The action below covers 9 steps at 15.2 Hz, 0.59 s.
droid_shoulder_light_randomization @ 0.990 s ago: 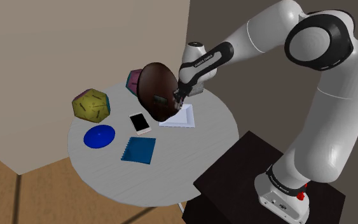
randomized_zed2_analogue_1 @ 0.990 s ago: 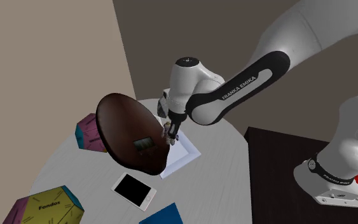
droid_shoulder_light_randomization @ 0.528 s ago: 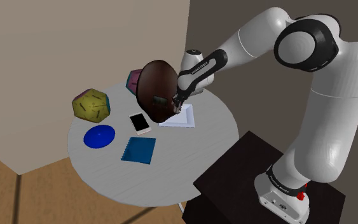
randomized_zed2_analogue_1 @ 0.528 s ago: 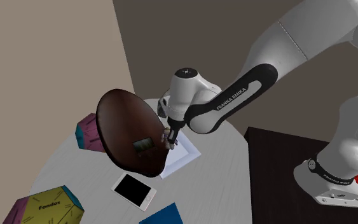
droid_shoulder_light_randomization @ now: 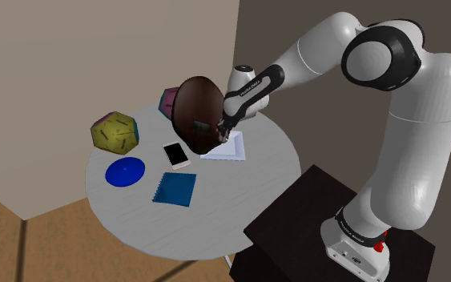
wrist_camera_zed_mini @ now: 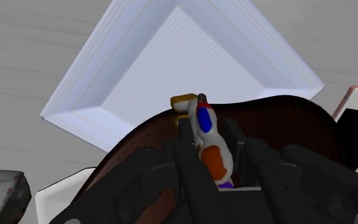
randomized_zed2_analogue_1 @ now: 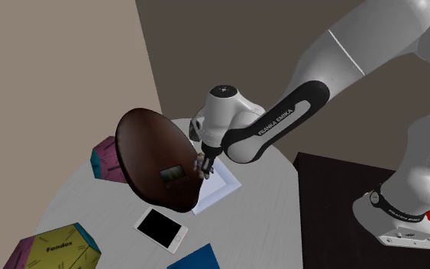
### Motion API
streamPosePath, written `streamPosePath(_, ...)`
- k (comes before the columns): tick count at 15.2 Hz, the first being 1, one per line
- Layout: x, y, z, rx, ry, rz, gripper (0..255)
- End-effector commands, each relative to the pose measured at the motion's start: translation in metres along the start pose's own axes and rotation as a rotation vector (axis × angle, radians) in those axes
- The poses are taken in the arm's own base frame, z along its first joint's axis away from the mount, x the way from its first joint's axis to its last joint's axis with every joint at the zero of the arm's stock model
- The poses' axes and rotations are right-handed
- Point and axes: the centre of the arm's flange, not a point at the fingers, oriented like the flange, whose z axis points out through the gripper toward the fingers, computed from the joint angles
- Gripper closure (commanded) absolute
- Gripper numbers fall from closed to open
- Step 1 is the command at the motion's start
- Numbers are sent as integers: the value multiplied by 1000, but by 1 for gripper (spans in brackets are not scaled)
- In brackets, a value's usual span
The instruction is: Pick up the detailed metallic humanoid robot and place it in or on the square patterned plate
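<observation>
humanoid robot (wrist_camera_zed_mini: pixel 213 153) | clasped between claw (wrist_camera_zed_mini: pixel 208 128) fingers | over white square plate (wrist_camera_zed_mini: pixel 139 76)

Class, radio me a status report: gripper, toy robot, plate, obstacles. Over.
Gripper shut on toy robot. Robot at the square patterned plate's edge, not released. Dark brown dome beside the fingers, crowding the plate.

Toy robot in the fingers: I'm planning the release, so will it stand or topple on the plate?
Probably stiff: the robot shows no bending clasped between the fingers. It looks narrow and tall, so likely to tip on the sloped rim of the plate; its flat middle seems safer.
</observation>
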Motion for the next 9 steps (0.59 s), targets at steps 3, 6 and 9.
streamPosePath(3,-3,1,4,-2,-11,3,0)
streamPosePath(6,-4,1,4,-2,-11,3,0)
streamPosePath(9,-2,2,-22,-2,-11,3,0)
